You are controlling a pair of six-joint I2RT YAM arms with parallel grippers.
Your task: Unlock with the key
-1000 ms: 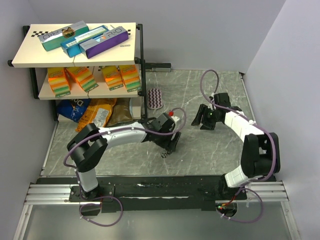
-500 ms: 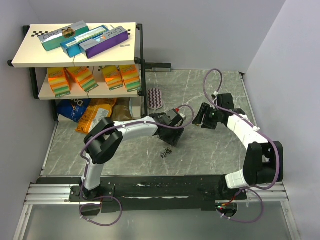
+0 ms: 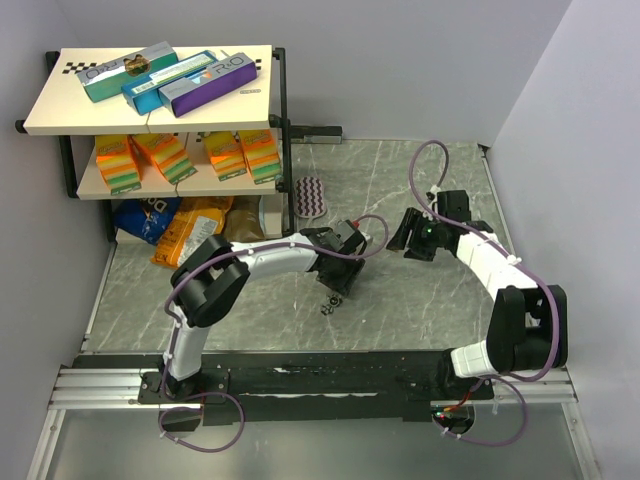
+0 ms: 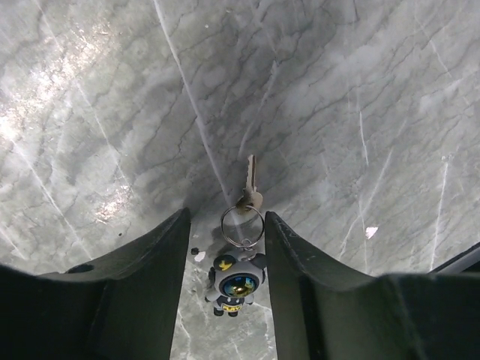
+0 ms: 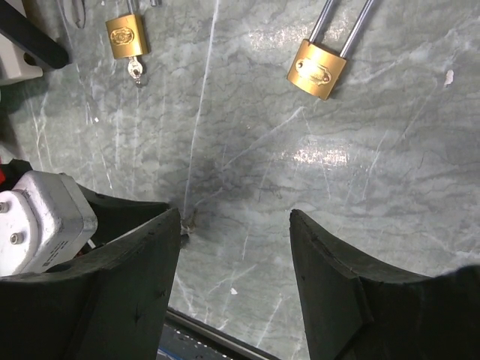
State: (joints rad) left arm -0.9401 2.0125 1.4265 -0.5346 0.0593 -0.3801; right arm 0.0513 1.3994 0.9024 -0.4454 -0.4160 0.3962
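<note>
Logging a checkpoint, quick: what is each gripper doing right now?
Left gripper: open, straddling the key, not gripping it.
Right gripper: open, holding nothing.

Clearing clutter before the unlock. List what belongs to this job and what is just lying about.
Belongs to the job:
- key, on a ring with an astronaut charm
- smaller brass padlock
- long-shackle brass padlock

Just lying about:
- boxes on the shelf
- snack bags under it
- striped cloth
</note>
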